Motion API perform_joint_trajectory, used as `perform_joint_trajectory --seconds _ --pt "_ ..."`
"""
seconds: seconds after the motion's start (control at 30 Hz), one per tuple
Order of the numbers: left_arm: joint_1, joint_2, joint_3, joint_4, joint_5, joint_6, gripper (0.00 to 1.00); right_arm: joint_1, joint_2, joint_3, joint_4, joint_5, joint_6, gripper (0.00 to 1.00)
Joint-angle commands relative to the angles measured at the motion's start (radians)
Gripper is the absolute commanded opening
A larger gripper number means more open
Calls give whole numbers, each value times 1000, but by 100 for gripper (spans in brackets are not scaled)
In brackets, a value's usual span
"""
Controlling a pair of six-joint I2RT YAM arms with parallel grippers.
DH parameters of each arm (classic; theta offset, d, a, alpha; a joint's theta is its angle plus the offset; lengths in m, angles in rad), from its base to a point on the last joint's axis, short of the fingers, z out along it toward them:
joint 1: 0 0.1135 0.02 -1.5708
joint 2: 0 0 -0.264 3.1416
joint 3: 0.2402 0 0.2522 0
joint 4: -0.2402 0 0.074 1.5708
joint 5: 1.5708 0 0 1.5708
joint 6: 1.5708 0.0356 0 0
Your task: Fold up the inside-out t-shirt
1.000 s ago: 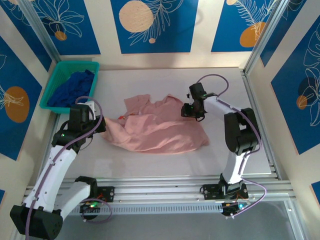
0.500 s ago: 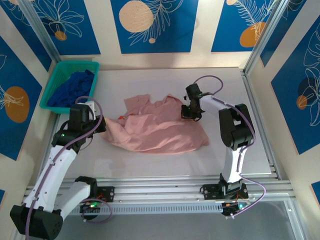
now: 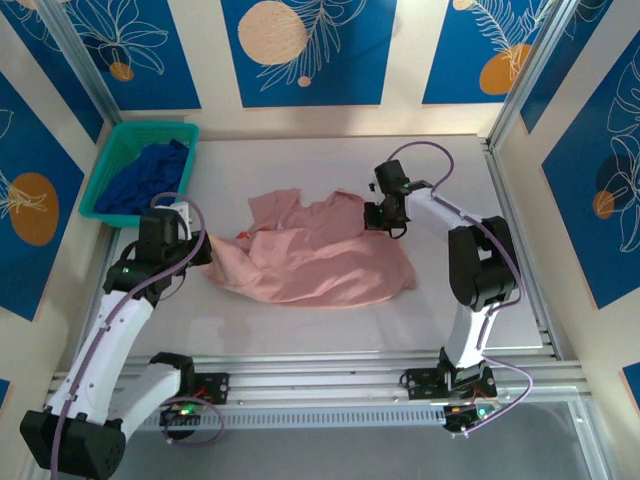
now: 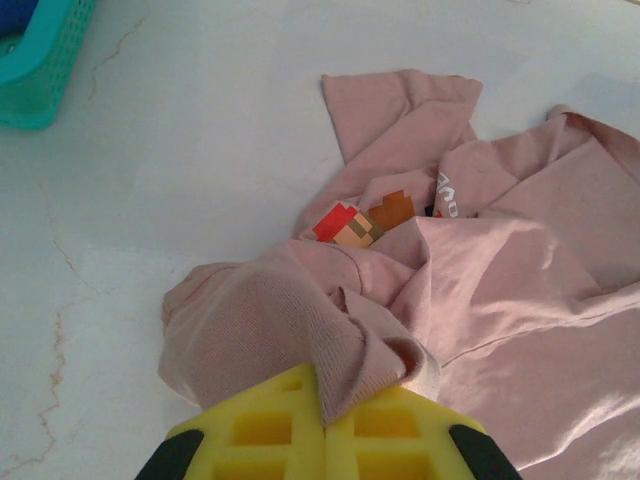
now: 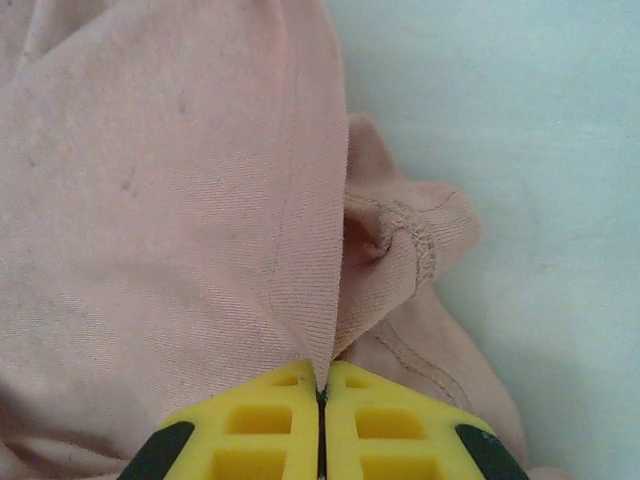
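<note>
The inside-out t-shirt (image 3: 310, 262) lies crumpled in the middle of the white table, dusty pink, with a small pixel print (image 4: 362, 222) peeking out of a fold. My left gripper (image 3: 200, 247) is at the shirt's left end, shut on a bunched fold of pink cloth (image 4: 330, 350) that sticks out from between its yellow fingers (image 4: 262, 430). My right gripper (image 3: 383, 215) is at the shirt's upper right corner, shut on a thin edge of the cloth (image 5: 315, 340) beside a hemmed sleeve opening (image 5: 400, 235).
A teal basket (image 3: 108, 165) holding a dark blue garment (image 3: 145, 177) stands at the back left of the table. Bare table surface (image 3: 450, 170) lies behind and to the right of the shirt. Blue patterned walls enclose the workspace.
The right gripper has closed on the shirt's upper right edge after shifting slightly along it. The left arm and the cloth it holds have stayed still.
</note>
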Motion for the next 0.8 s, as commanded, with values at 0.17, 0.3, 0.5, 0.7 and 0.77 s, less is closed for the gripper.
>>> perform_joint_trajectory --seconds 0.17,0.3,0.5,0.7,0.77 --pt "12 -11 49 -20 -33 5 0 4 -25 12 -93 190 -51 8" --pt "57 -27 114 -64 -73 14 0 19 -33 -6 -103 187 -47 10" --pt "177 -1 232 -102 -18 62 0 33 3 -2 -103 174 -24 31" --pt "188 13 195 -74 32 51 0 24 -50 -121 -61 45 31 45" --pt "188 13 181 -65 34 51 0 25 -57 -166 -51 -8 55 48"
